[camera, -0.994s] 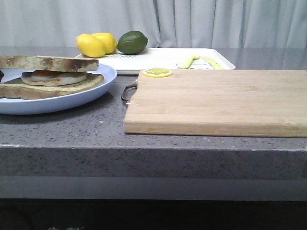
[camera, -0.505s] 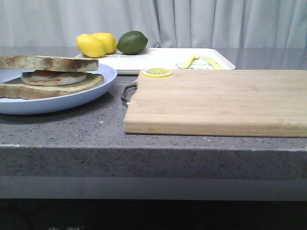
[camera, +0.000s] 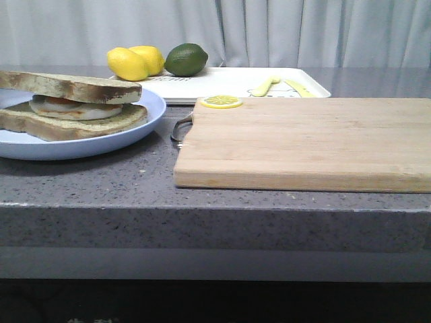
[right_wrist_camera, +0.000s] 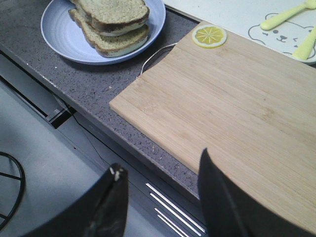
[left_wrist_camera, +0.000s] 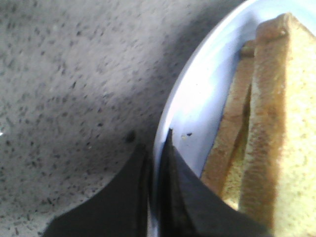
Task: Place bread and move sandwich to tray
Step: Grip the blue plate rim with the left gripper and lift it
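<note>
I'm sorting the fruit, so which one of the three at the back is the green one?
The lime, rightmost of the three, at the back left of the white tray. The two lemons to its left are both yellow.

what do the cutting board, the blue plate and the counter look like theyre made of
Cutting board: pale wood, perhaps bamboo, matte; parallel strips and grain show. Blue plate: smooth and slightly glossy, with faint concentric rings; ceramic or plastic, hard to tell. Counter: dark grey speckled stone or stone-look composite, with a dull sheen.
</note>
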Motion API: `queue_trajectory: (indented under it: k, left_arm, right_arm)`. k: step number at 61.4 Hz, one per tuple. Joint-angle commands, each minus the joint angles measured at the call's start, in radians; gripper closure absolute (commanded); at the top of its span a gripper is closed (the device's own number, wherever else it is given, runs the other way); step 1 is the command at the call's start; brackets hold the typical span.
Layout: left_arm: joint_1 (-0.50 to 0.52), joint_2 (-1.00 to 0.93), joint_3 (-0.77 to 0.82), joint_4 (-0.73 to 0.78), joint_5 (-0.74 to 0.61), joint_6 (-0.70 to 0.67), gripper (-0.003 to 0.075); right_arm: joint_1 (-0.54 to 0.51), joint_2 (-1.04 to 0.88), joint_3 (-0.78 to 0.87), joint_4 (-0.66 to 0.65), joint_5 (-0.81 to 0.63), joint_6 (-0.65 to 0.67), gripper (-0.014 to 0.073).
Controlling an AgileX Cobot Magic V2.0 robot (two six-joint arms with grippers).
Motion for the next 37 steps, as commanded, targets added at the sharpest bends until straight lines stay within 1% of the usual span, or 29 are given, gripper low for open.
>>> queue_trajectory:
  k: [1,5,10,18,32,37]
  left_arm:
    - [-0.001,-0.068,-0.067,-0.115,0.003,0.001,0.0741]
    - [-0.001,-0.07,-0.085,-0.138,0.003,0.001,0.0741]
    - [-0.001,-0.07,-0.1,-0.205,-0.003,0.001,0.0741]
    - [-0.007,-0.07,-0.107,-0.314,-0.049,0.001,0.0741]
    - [-0.093,-0.03,-0.204,-0.327,-0.085,0.001,0.0741]
    - [-0.133,-0.014,-0.255,-0.327,-0.111,-0.029,0.0741]
  right_arm:
    - [-0.004,-0.001,-0.024,0.004,-0.062,-0.002,0.0236]
    - [-0.004,-0.001,-0.024,0.004,-0.061,-0.002,0.0236]
    - [-0.004,-0.001,-0.024,0.004,-0.061,-0.002,0.0236]
    - [-0.004,-0.001,-0.024,0.004,-0.061,-0.002,0.0236]
    - [-0.004,-0.001,-0.024,0.004,-0.061,-0.002,0.0236]
    - [-0.004,-0.001,-0.024,0.004,-0.061,-0.002,0.0236]
